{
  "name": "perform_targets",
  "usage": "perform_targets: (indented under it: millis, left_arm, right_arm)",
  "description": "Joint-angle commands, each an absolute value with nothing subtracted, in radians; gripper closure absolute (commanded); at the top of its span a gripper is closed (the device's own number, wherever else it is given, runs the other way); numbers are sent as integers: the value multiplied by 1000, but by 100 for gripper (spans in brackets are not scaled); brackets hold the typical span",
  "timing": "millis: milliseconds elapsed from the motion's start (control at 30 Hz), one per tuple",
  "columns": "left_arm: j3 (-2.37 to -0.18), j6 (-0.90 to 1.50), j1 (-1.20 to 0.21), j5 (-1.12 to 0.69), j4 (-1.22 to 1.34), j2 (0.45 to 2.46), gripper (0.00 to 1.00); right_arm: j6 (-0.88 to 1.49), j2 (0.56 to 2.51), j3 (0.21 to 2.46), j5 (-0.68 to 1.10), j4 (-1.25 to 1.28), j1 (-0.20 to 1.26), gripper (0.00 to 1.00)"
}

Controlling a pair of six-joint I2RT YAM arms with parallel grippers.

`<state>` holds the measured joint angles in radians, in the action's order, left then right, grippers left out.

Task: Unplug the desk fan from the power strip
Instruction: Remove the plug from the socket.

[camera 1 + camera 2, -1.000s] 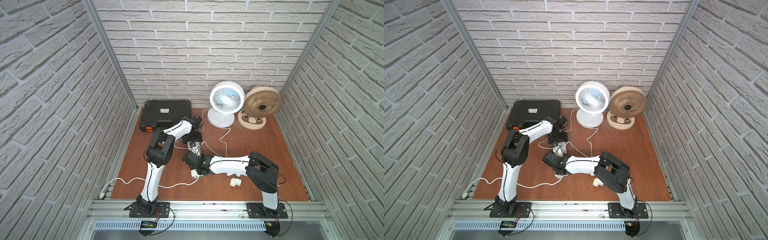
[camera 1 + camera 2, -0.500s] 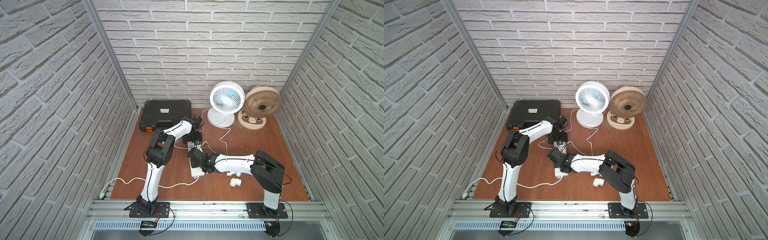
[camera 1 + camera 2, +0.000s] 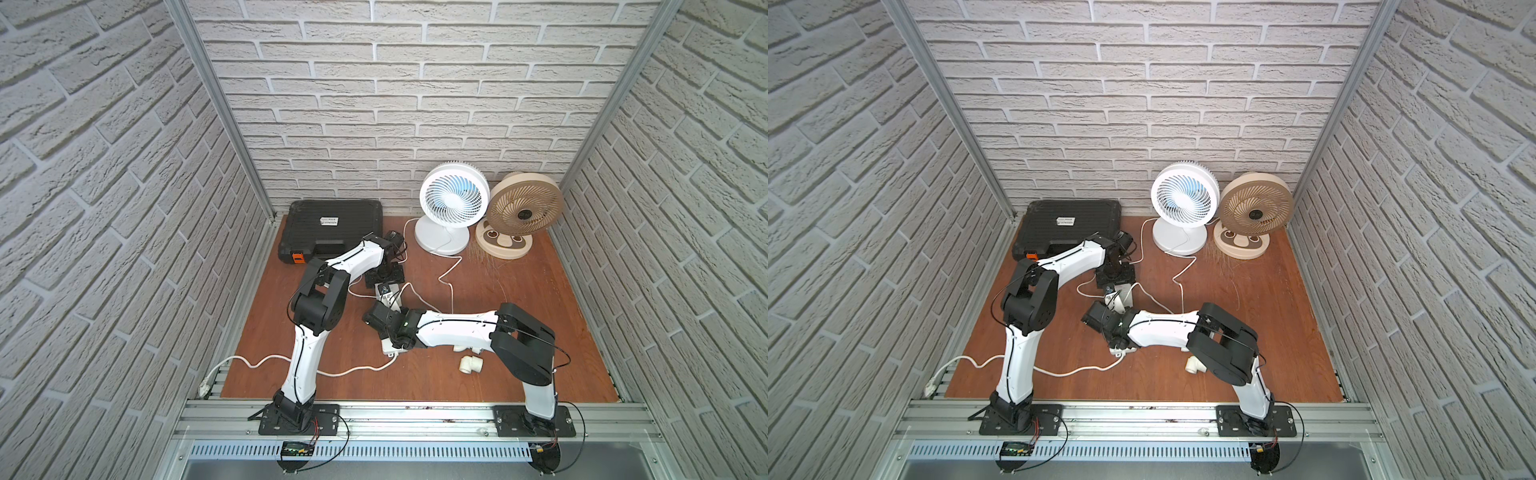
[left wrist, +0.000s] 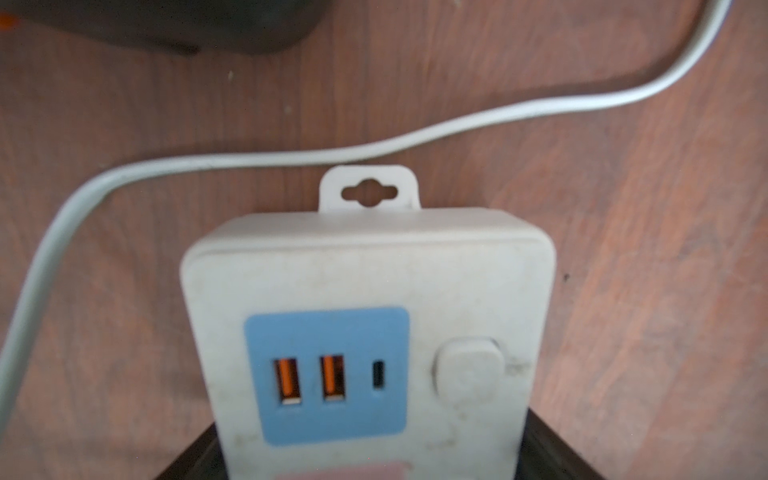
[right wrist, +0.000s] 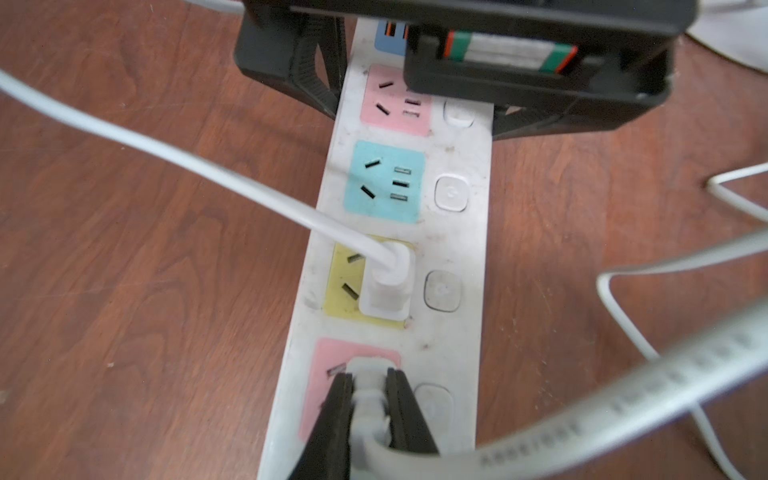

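The power strip (image 5: 457, 232) lies on the wooden table mid-way between both arms, mostly hidden under them in both top views (image 3: 387, 291) (image 3: 1124, 297). My right gripper (image 5: 369, 374) is shut on a white plug (image 5: 370, 399) whose base sits against a pink socket. A second white plug (image 5: 388, 286) sits in the yellow socket. My left gripper (image 4: 370, 457) is shut across the strip's USB end (image 4: 365, 266). A white desk fan (image 3: 452, 205) and a beige fan (image 3: 524, 212) stand at the back. I cannot trace which cord leads to which fan.
A black tool case (image 3: 332, 232) lies at the back left. A white pipe elbow (image 3: 471, 365) rests near my right arm. The strip's own cord (image 3: 266, 359) runs to the front left edge. Loose fan cords (image 3: 451, 286) curl across the middle. Brick walls close three sides.
My right arm shifted slightly toward the far end of the strip, then came back. Its gripper stayed shut throughout. The left arm has not moved.
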<state>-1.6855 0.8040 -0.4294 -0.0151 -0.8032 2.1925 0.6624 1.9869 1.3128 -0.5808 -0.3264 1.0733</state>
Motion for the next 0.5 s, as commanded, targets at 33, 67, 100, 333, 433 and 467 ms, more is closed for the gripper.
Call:
perform_targets:
  millis: [33,67,100,333,433,467]
  left_arm:
    - [-1618,798,-433,-61,-776,2293,100]
    - [-1617,798,-433,-61,-775,2293,100]
    - [-1618,798,-434,-60,-775,2293,100]
    - [-1619,795,-433,-61,-776,2291,100]
    - [-1620,793,-434,-60,-778,2289,100]
    - [-1622,793,-433,-59,-778,2290,100]
  right_arm:
    - [595,1999,1351,-645,-369,1112,97]
    - [595,1998,1349,-643,-368,1112,97]
    - [595,1997,1348,-641,-366,1112,97]
    - [621,1985,1305,-585,-320,1098,97]
    - [660,1942,1260,-506,-276,1068,98]
    - [676,1933,1244,-477,-258,1056,97]
